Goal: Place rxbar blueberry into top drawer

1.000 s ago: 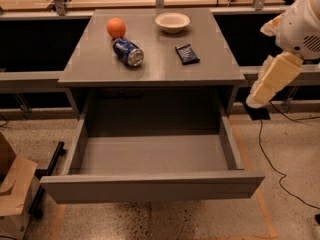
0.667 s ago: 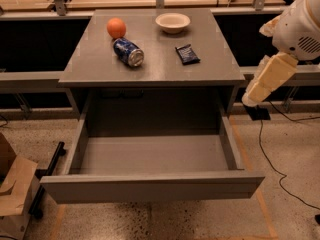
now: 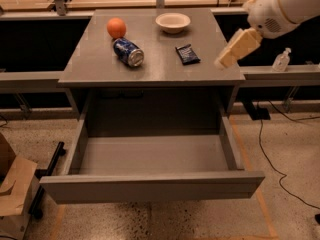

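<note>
The rxbar blueberry (image 3: 187, 54), a small flat dark blue bar, lies on the grey cabinet top (image 3: 100, 64), right of centre. The top drawer (image 3: 150, 184) is pulled wide open below, its grey interior bare. My gripper (image 3: 227, 58) hangs at the end of the white arm (image 3: 285, 4), over the right edge of the cabinet top, a short way right of the bar and above it.
A blue soda can (image 3: 128, 52) lies on its side left of the bar, an orange (image 3: 116, 27) behind it, a white bowl (image 3: 173, 22) at the back. A clear bottle (image 3: 281, 60) stands on the right ledge. A cardboard box (image 3: 12, 184) sits on the floor at left.
My arm and gripper have moved left and back, from beside the cabinet's right side to over its right edge, closer to the bar. The objects have not moved.
</note>
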### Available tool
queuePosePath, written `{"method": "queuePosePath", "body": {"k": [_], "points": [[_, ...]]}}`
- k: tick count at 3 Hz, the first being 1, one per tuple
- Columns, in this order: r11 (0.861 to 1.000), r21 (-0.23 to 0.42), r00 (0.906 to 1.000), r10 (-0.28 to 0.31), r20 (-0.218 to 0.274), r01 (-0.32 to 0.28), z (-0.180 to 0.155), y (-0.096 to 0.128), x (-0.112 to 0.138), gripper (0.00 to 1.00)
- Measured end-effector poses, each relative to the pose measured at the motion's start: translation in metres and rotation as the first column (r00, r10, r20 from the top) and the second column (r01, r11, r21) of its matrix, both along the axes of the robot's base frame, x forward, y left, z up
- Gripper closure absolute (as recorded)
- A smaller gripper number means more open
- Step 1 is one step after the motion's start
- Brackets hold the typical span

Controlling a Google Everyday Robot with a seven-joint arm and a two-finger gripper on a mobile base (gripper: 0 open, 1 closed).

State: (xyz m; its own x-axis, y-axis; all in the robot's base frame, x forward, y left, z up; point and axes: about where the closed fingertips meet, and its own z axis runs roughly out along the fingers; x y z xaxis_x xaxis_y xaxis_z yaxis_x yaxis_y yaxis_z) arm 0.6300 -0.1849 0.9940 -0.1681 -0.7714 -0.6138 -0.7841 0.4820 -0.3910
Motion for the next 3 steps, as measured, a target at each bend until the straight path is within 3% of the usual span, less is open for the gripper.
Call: {"method": "queuePosePath", "body": {"k": [1,2,3], "points": [[0.995,0.1,0.9995,-0.018,0.028,0.015,-0.005,0.007,0.058,0.0],[0.984,0.175,0.9993,-0.034,-0.015,0.036,-0.032,0.025,0.104,0.0],[0.981,0.187,0.9989,-0.039,-0.027,0.044,-0.041,0.026,0.111,0.0]]}}
